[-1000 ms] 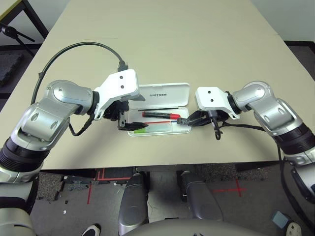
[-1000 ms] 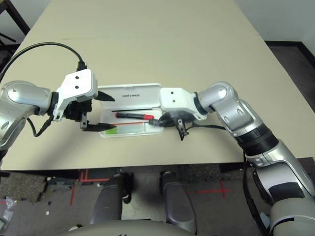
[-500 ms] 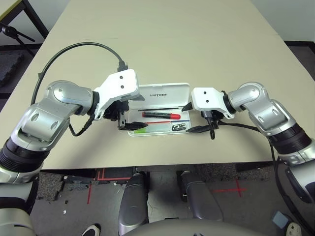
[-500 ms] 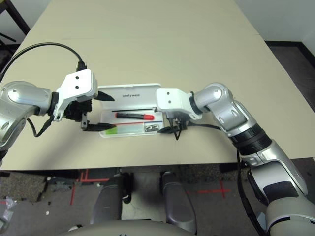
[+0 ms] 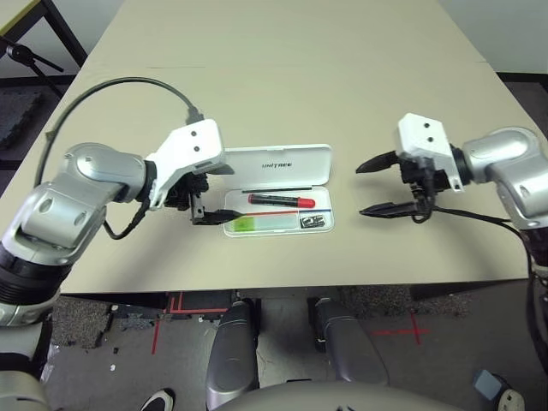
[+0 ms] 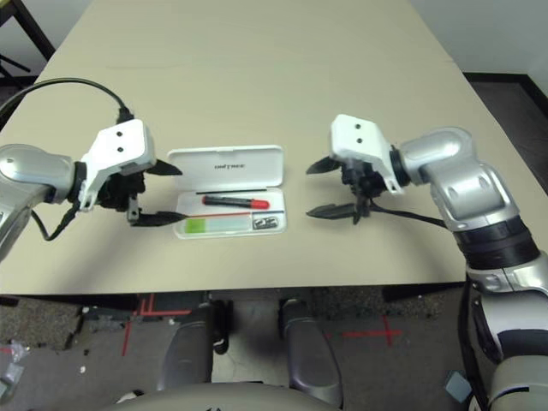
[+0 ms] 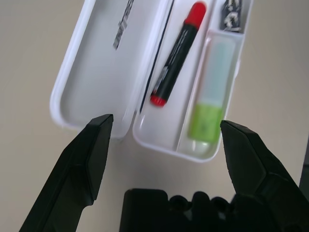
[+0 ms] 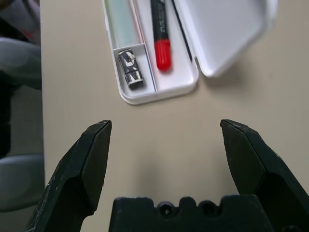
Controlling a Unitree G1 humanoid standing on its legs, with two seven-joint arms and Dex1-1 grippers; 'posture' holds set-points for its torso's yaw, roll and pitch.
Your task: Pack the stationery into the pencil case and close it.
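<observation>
Since a second ago, the right gripper point(image 5: 378, 184) has been drawn away from the pencil case point(image 5: 278, 188) toward the table's right edge, its fingers spread and empty. The left gripper point(image 5: 209, 195), also spread and empty, has been shifted slightly left. Near the table's front edge, the open case holds the red marker point(image 5: 281, 200), green stick point(image 5: 261, 223) and dark block point(image 5: 313, 222).
</observation>
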